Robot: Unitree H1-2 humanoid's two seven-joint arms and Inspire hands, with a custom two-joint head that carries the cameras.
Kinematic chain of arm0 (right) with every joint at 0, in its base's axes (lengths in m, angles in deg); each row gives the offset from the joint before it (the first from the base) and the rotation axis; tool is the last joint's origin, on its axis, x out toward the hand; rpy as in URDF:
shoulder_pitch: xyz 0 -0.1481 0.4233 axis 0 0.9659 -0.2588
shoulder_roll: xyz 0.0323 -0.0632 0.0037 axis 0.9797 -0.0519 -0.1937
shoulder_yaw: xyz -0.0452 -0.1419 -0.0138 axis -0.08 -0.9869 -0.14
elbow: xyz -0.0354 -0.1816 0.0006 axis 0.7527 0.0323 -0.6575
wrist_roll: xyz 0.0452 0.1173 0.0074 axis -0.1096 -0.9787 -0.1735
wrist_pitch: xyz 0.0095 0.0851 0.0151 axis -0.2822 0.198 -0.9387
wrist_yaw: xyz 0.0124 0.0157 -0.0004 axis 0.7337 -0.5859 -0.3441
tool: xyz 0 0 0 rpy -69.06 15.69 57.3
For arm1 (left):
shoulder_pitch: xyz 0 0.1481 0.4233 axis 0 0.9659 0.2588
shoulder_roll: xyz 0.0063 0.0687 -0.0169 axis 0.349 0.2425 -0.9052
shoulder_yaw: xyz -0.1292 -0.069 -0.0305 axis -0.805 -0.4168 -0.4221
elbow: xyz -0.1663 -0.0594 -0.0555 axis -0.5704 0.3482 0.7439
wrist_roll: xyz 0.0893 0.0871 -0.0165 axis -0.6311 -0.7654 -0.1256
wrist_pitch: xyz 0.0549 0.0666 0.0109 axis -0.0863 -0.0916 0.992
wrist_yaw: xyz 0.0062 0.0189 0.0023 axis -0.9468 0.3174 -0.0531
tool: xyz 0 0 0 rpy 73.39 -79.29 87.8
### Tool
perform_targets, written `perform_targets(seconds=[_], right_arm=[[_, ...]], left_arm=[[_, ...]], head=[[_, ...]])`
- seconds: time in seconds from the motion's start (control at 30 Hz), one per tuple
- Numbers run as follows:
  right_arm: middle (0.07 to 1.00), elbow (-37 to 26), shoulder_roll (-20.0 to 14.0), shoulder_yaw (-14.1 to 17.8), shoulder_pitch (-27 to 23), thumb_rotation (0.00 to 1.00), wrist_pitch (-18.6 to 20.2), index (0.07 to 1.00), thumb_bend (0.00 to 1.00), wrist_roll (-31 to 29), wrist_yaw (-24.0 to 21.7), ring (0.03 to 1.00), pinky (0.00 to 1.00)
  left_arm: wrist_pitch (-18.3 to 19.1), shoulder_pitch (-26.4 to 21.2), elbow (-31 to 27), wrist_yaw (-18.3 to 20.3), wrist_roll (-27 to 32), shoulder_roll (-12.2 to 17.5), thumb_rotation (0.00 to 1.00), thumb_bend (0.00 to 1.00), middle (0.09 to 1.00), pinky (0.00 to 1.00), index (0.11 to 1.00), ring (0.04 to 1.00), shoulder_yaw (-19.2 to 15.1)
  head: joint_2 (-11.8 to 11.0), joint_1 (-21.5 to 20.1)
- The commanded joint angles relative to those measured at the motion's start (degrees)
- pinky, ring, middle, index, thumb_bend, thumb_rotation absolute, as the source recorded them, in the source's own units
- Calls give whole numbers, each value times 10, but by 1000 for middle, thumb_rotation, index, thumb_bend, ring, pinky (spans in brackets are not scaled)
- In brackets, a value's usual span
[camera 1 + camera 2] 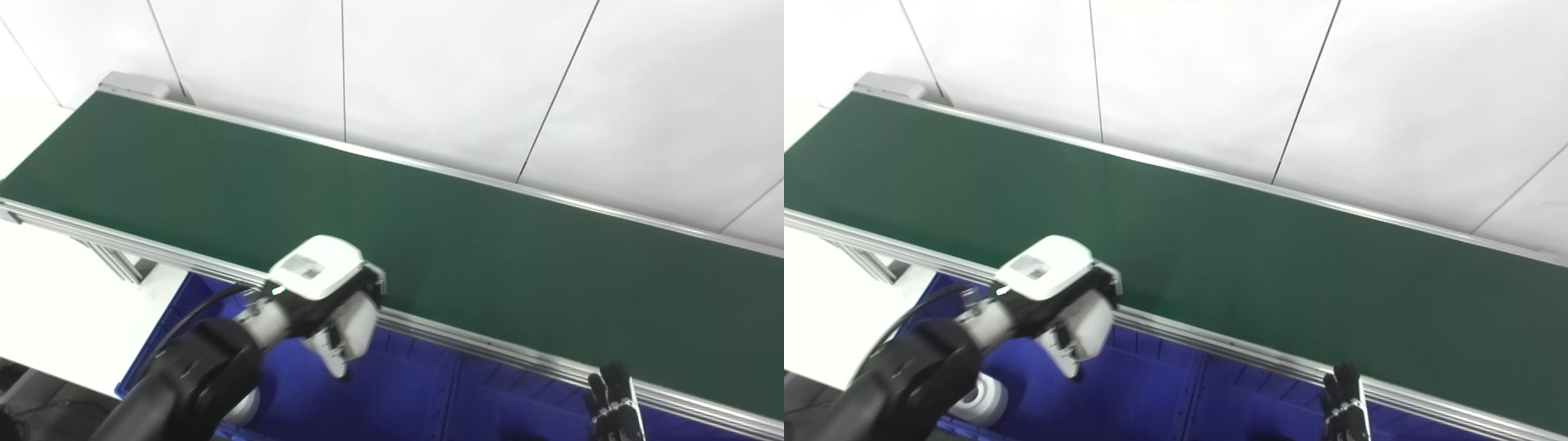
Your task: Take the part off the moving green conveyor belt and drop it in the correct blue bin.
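Note:
The green conveyor belt (392,208) runs diagonally from the upper left to the lower right, and no part shows on it. My left hand (334,306) hangs just in front of the belt's near rail, above a blue bin (398,398). Its fingers (355,327) point down and apart, and nothing shows between them. A white cylindrical part (980,398) lies in the bin beneath my left forearm. Only the dark fingertips of my right hand (612,404) rise at the bottom right edge. They are stretched out and hold nothing.
An aluminium rail (490,349) edges the belt's near side, standing above the bins. A ridge (453,392) divides the blue bin area into sections. A white tabletop (73,306) lies at the left, and a white panelled wall (429,73) stands behind the belt.

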Motion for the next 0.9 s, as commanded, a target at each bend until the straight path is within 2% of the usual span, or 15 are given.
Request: perform_targets(seconds=[0.0,0.07,0.13,0.17,0.2,0.27,0.37,0.47,0.5,0.53,0.63,0.7,0.73,0.77,0.87], right_arm=[[1000,-27,-4,2,5,1000,2,1000,812,-6,-6,1000,1000],[1000,-32,-6,4,4,1000,8,1000,808,-9,-5,1000,1000],[1000,-35,-8,5,3,1000,12,1000,805,-11,-5,1000,1000],[1000,-28,-8,8,1,1000,1,1000,804,-11,-6,1000,1000],[1000,-31,-8,8,0,1000,7,1000,797,-11,-6,994,1000],[1000,-37,-8,7,1,1000,15,1000,807,-9,-6,999,1000],[1000,-36,-9,8,-2,1000,16,1000,809,-8,-6,1000,1000],[1000,-32,-10,9,-5,1000,14,1000,803,-11,-8,1000,1000],[1000,-34,-10,10,-5,1000,17,1000,803,-12,-7,1000,1000],[1000,-36,-10,10,-5,1000,19,1000,803,-11,-7,1000,1000],[1000,-39,-9,11,-5,1000,23,1000,807,-9,-5,1000,1000],[1000,-40,-8,11,-5,1000,24,1000,807,-7,-5,1000,1000],[1000,-41,-8,11,-5,1000,24,1000,809,-6,-5,1000,1000],[1000,-42,-8,10,-6,1000,25,1000,811,-7,-5,1000,1000],[1000,-45,-9,10,-6,1000,28,1000,813,-10,-6,1000,1000]], left_arm=[[-3,13,-32,-13,-9,-3,0,497,492,277,529,369,-21],[-9,41,-38,-25,-17,-8,0,495,469,238,535,348,-37],[-14,58,-31,-39,-20,-15,0,502,482,193,500,403,-48],[-18,63,-21,-48,-20,-17,0,512,480,178,494,323,-52],[-24,66,-10,-59,-22,-18,0,519,479,180,490,286,-56],[-32,69,11,-83,-17,-23,0,517,427,170,497,262,-62],[-41,65,45,-118,-11,-33,0,520,457,161,491,241,-70],[-42,62,63,-134,-15,-38,0,514,404,178,511,262,-74],[-40,60,69,-136,-18,-39,0,514,401,178,512,262,-74],[-39,59,74,-138,-23,-40,0,519,445,178,498,261,-74],[-41,55,85,-141,-40,-37,0,516,407,193,511,281,-70],[-36,53,87,-123,-44,-36,0,520,454,289,520,389,-67],[-27,53,82,-96,-46,-34,56,710,546,338,602,445,-65],[-20,52,75,-64,-48,-32,171,882,669,441,712,559,-62],[-15,49,62,-1,-59,-22,384,992,880,700,920,797,-55]], head=[[3,3],[8,10],[10,14],[9,14],[9,13],[9,13],[7,9],[8,8],[8,8],[8,8],[8,7],[9,4],[10,2],[10,1],[11,-2]])
